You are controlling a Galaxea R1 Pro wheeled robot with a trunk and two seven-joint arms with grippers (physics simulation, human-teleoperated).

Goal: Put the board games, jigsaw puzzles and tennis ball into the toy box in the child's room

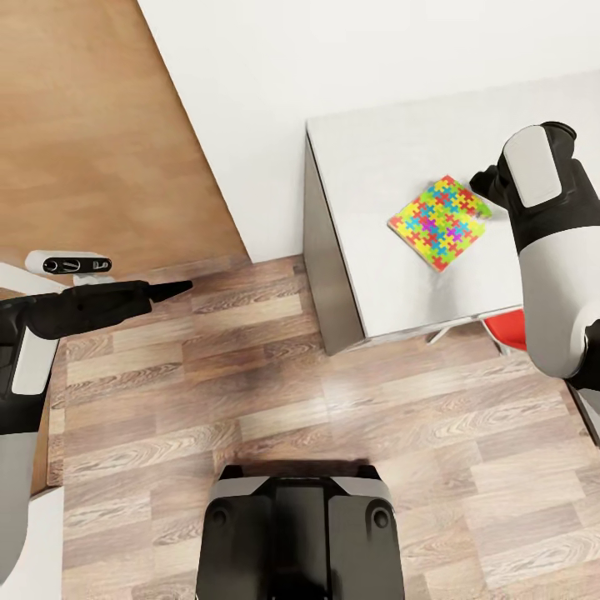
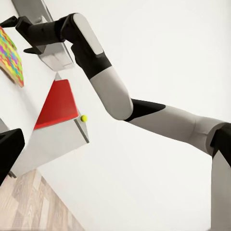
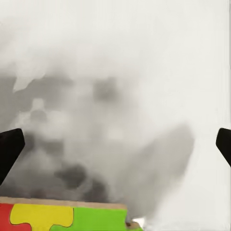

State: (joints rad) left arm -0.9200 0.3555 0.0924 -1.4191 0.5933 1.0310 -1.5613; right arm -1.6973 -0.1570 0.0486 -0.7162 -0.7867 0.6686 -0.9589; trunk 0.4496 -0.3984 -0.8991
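Currently 1 jigsaw puzzle flat on the white bench, turned cornerwise, near the front edge. Right end effector at the puzzle's far right corner, low over the bench; fingers wide apart in the right wrist view, with the puzzle's edge just beneath and nothing between them. Left end effector out over the wood floor, well apart from the bench; cannot tell whether open or closed. Tennis ball tiny in the left wrist view, beside something red at the bench.
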